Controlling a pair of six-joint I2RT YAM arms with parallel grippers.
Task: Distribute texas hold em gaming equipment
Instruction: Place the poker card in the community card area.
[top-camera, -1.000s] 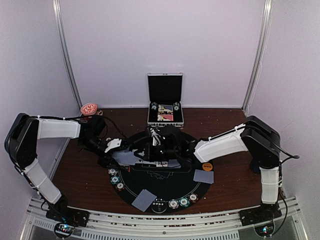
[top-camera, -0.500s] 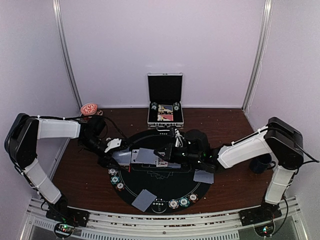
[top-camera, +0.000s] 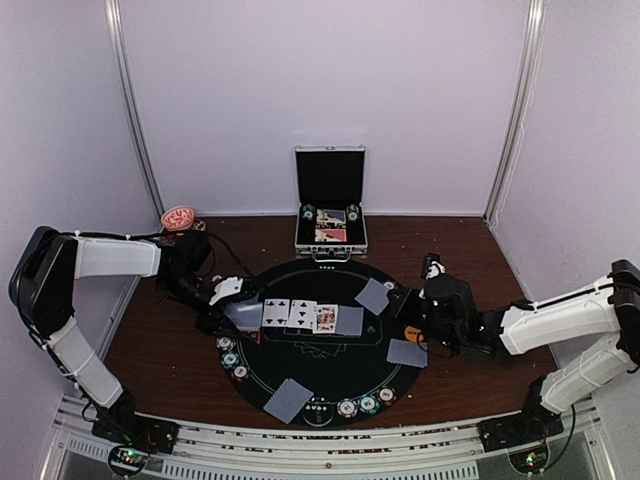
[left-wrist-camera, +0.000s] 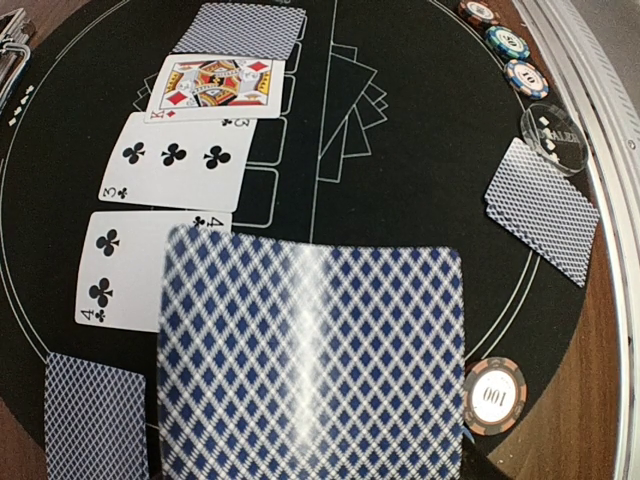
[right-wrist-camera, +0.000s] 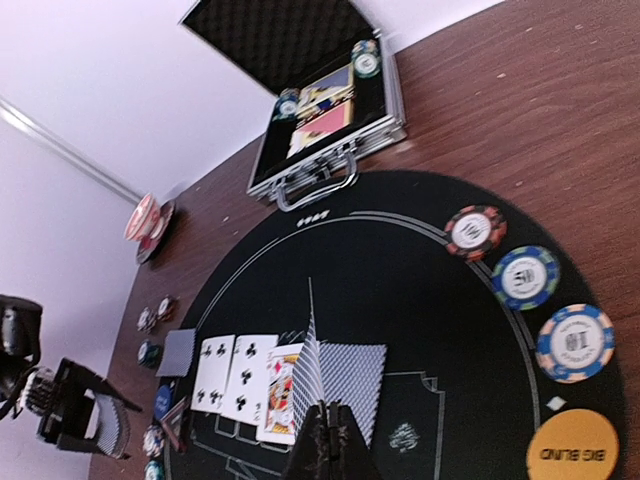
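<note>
On the round black mat (top-camera: 320, 375) lie the four of clubs (top-camera: 275, 313), three of clubs (top-camera: 300, 315), king of diamonds (top-camera: 325, 318) and a face-down card (top-camera: 350, 320) in a row. My left gripper (top-camera: 230, 303) holds a stack of face-down cards (left-wrist-camera: 310, 360) at the mat's left edge; the cards hide its fingers. My right gripper (right-wrist-camera: 328, 440) is shut on one card (right-wrist-camera: 320, 370), seen edge-on, and holds it (top-camera: 372, 295) above the mat's right side. Striped chips (top-camera: 228, 350) sit along the left rim, and more chips (top-camera: 360, 403) along the near rim.
The open silver case (top-camera: 331, 215) stands behind the mat. Face-down card pairs lie at the near left (top-camera: 288, 400) and right (top-camera: 407, 352). An orange big-blind button (right-wrist-camera: 572, 455) sits by three chips (right-wrist-camera: 525, 277). A red-white cup on a saucer stands far left.
My right arm has drawn back to the right from the mat's middle with a card in its fingers, uncovering the row of cards. The left arm has stayed put.
</note>
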